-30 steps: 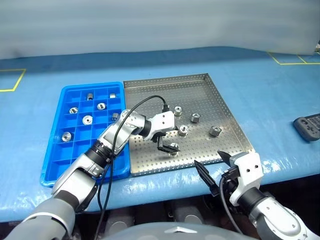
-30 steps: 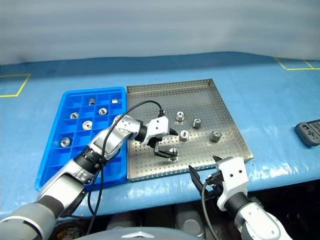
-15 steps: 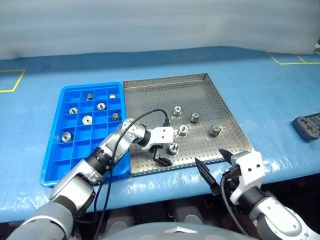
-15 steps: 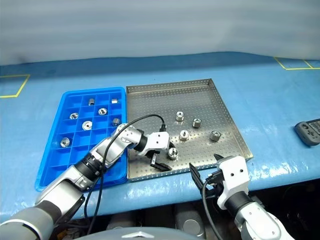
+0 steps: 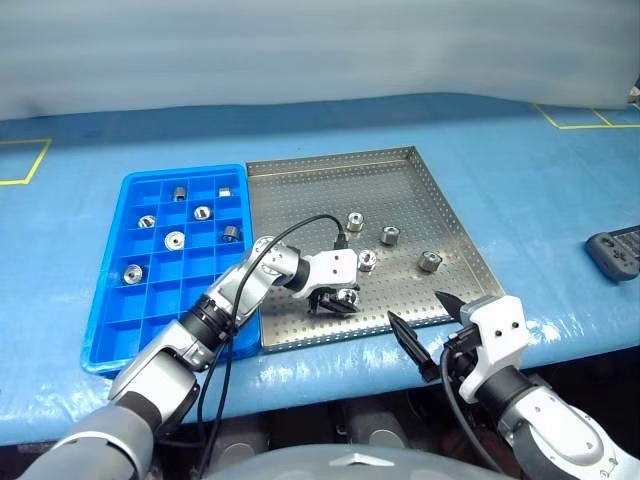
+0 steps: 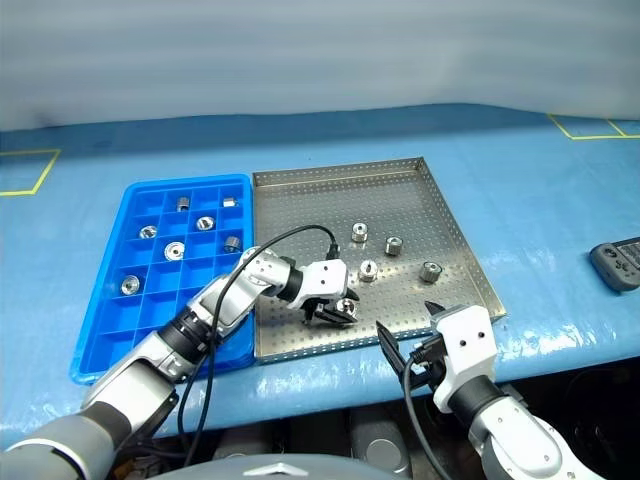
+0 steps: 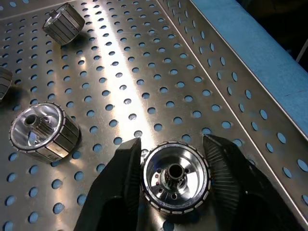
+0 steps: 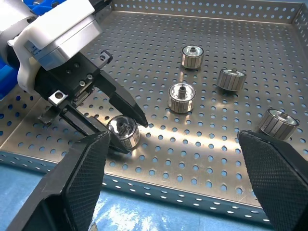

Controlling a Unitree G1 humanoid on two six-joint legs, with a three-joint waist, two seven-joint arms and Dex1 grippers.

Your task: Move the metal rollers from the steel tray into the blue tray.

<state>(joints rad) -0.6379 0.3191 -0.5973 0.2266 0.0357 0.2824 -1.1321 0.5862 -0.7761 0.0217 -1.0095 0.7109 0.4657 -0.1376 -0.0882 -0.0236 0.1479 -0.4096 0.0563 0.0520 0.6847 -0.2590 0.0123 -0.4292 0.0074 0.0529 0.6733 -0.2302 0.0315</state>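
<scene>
The steel tray (image 5: 320, 185) lies mid-table, with the blue tray (image 5: 150, 310) against its left side. My left gripper (image 5: 338, 299) is low near the steel tray's front rim, shut on one metal roller (image 7: 175, 180). In the left wrist view a finger presses each side of that roller, which still rests on the perforated floor. Several other rollers stand behind it, among them one (image 5: 367, 260) close by and one (image 5: 430, 262) to the right. Several rollers (image 5: 174, 240) sit in blue tray compartments. My right gripper (image 5: 415, 306) hovers open over the table's front edge, holding nothing.
A black handheld device (image 5: 615, 252) lies on the blue table cover at the far right. A black cable (image 5: 295, 225) loops up from my left wrist over the steel tray. Yellow tape marks (image 5: 20, 160) sit at the table's far corners.
My left gripper was open with its fingers beside the front roller; it has now shut on that roller. The right arm has kept still.
</scene>
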